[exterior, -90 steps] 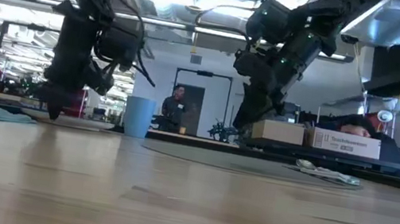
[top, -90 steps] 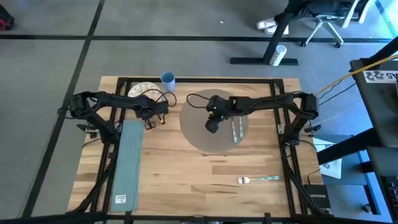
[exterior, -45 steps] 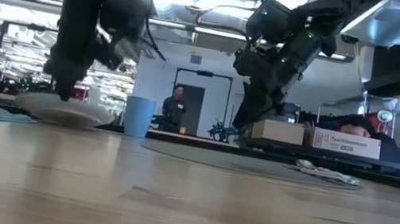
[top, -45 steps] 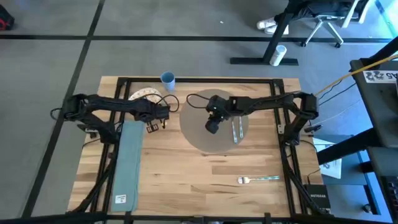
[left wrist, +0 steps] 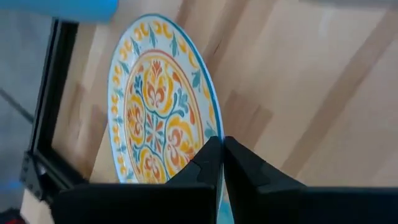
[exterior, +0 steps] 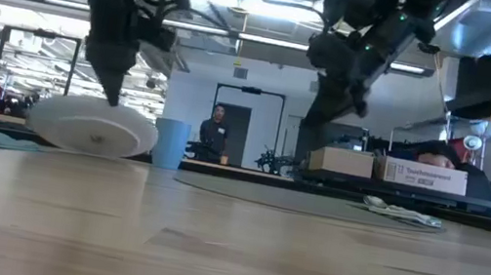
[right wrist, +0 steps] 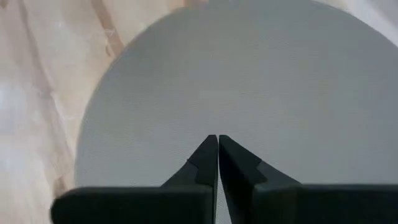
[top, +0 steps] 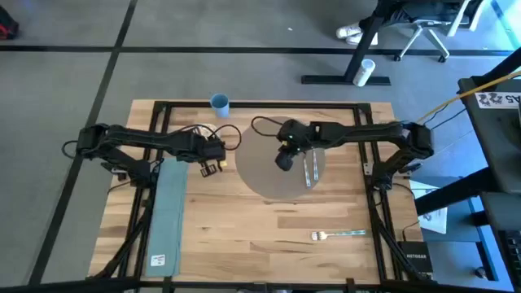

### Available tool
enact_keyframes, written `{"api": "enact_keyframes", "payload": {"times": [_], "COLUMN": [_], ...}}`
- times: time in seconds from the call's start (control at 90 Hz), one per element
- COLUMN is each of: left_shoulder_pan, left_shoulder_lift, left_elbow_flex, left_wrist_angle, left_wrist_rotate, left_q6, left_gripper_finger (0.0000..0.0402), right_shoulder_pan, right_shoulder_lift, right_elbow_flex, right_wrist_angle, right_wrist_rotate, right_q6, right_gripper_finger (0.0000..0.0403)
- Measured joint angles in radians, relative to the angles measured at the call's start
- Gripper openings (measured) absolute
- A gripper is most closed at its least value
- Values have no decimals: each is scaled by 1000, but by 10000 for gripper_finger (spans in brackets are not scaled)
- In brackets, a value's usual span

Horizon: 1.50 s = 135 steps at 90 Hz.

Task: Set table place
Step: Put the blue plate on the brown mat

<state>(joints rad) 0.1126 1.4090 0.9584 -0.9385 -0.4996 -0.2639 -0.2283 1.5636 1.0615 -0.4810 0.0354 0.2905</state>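
The table bears placemat, napkin, cup, fork.

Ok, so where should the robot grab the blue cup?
By the rim, from straight above: the cup stands upright, mouth open, so one finger could go inside, one outside. It sits at the table's far edge, so a side reach looks tighter.

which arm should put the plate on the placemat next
Left. The left tool is shut on the rim of the patterned plate, held off the table in the low view. The right tool hangs shut and empty over the placemat, so it should move clear.
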Motion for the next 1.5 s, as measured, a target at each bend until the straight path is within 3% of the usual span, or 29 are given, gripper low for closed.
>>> {"api": "enact_keyframes", "payload": {"times": [0.333, 0.644, 0.844, 1.2, 1.5], "left_shoulder_pan": [-1, -9, -8, -8, -27], "left_shoulder_lift": [0, 3, 16, 70, 140], "left_elbow_flex": [50, 50, 47, 46, 46], "left_wrist_angle": [65, 18, 4, 5, 7], "left_wrist_rotate": [-3, 1, 76, 94, 108], "left_q6": [37, 17, 13, 10, -5], "left_gripper_finger": [0, 0, 0, 1, 51], "right_shoulder_pan": [0, 0, 0, 0, 13], "right_shoulder_lift": [-46, -46, -46, -46, -46], "right_elbow_flex": [0, 0, 0, 0, 0], "right_wrist_angle": [-73, -78, -80, -92, -95], "right_wrist_rotate": [35, 33, 24, 5, 5], "right_q6": [18, 18, 16, 15, -8], "right_gripper_finger": [0, 0, 0, 0, 0]}}
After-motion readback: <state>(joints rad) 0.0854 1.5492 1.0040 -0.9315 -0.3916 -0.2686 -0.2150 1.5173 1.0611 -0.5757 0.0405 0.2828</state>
